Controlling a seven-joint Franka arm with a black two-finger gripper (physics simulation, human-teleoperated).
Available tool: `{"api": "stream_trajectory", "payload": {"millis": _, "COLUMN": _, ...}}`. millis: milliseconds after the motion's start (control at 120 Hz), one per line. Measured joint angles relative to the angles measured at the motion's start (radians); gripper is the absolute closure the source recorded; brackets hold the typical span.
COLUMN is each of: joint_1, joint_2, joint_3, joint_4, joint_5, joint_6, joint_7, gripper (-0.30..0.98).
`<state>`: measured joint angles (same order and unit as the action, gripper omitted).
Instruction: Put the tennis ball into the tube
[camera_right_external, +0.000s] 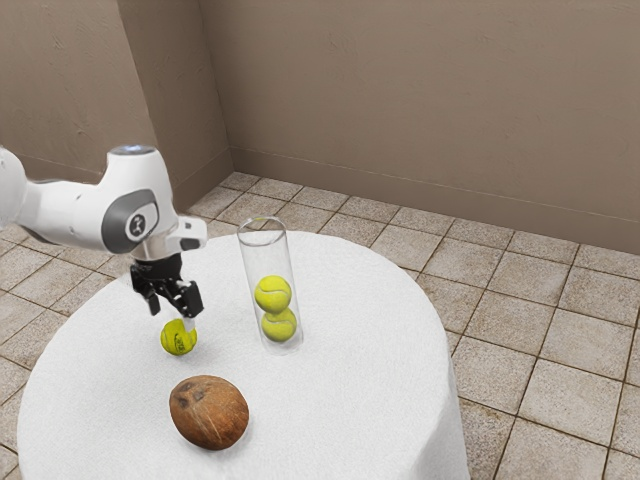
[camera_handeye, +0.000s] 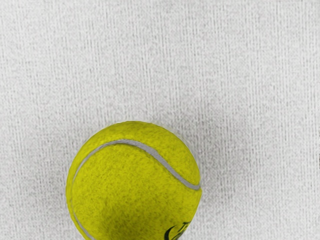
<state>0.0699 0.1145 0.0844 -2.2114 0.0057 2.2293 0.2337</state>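
"How far along is it?"

"Hardly begun, I'd say: the ball (camera_right_external: 179, 338) sits loose on the desk (camera_right_external: 345, 400), the gripper (camera_right_external: 172, 315) spread wide above it, holding nothing. Grasping, lifting and dropping it into the tube (camera_right_external: 266, 262) remain."

"And the count?"

"One coconut (camera_right_external: 209, 412), one loose ball, one tube, two balls (camera_right_external: 272, 295) inside it."

Taking the exterior view as a clock dial, I see a brown, husked-looking coconut (camera_right_external: 209, 412) at seven o'clock, resting on a round table's white tablecloth (camera_right_external: 350, 400). Beige floor tiles (camera_right_external: 562, 397) spread at four; a brownish plaster wall (camera_right_external: 430, 110) rises at one.
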Motion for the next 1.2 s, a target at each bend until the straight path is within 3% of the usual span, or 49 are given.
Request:
{"api": "stream_trajectory", "payload": {"millis": 600, "joint_1": 0.025, "joint_2": 0.151, "joint_3": -0.001, "joint_4": 0.01, "joint_5": -0.038, "joint_6": 0.118, "joint_7": 0.014, "gripper": 0.0}}
{"api": "stream_trajectory", "payload": {"millis": 833, "joint_1": 0.025, "joint_2": 0.15, "joint_3": -0.001, "joint_4": 0.011, "joint_5": -0.038, "joint_6": 0.127, "joint_7": 0.013, "gripper": 0.3}}
{"api": "stream_trajectory", "payload": {"millis": 1000, "joint_1": 0.025, "joint_2": 0.135, "joint_3": -0.001, "joint_4": 0.013, "joint_5": -0.032, "joint_6": 0.123, "joint_7": 0.008, "gripper": 0.31}}
{"api": "stream_trajectory", "payload": {"millis": 1200, "joint_1": 0.025, "joint_2": 0.026, "joint_3": -0.005, "joint_4": 0.014, "joint_5": -0.03, "joint_6": 0.06, "joint_7": 0.003, "gripper": 0.33}}
